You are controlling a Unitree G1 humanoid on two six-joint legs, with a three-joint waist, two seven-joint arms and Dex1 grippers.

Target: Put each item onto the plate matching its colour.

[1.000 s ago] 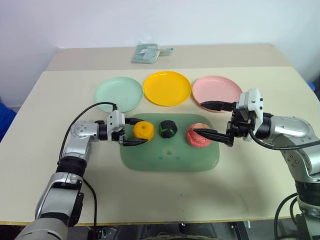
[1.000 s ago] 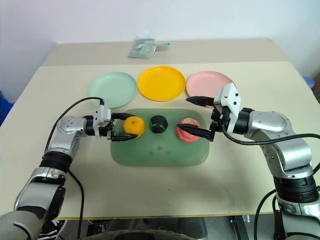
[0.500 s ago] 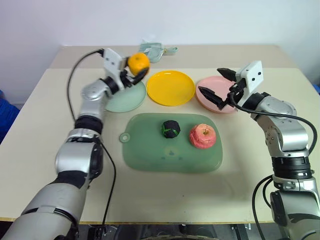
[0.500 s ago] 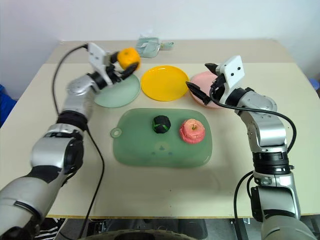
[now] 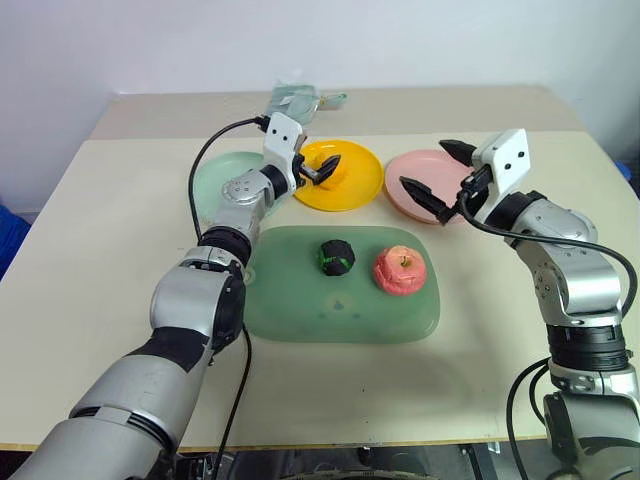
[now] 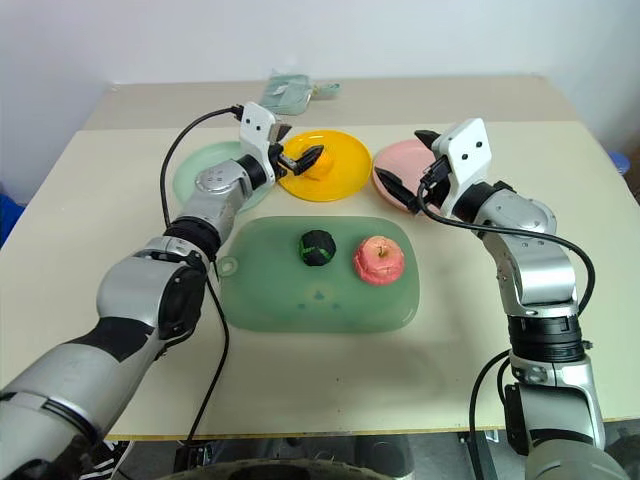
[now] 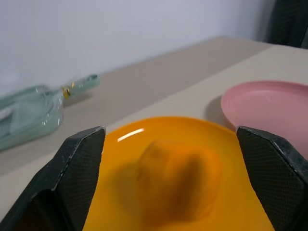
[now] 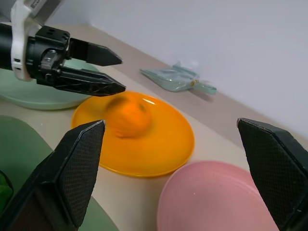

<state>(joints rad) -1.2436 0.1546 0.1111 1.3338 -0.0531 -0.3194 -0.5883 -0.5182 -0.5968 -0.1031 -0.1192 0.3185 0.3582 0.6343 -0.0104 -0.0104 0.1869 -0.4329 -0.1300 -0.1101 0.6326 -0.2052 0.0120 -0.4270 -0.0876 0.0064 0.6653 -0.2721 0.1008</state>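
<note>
The orange tangerine lies on the yellow plate. My left gripper is open just above it, a finger on either side and neither touching. On the green cutting board sit the black ball with green streaks and the pink-red apple. Over the pink plate my right gripper hovers open with nothing in it. The mint green plate lies partly behind my left arm.
A clear plastic pouch lies at the back of the table, behind the plates. The three plates stand in a row just beyond the cutting board. Bare tabletop stretches left and right of the board and in front of it.
My left gripper lifted the tangerine off the board, carried it past the mint plate to the yellow one and opened, letting it go. My right gripper moved from the apple to the pink plate.
</note>
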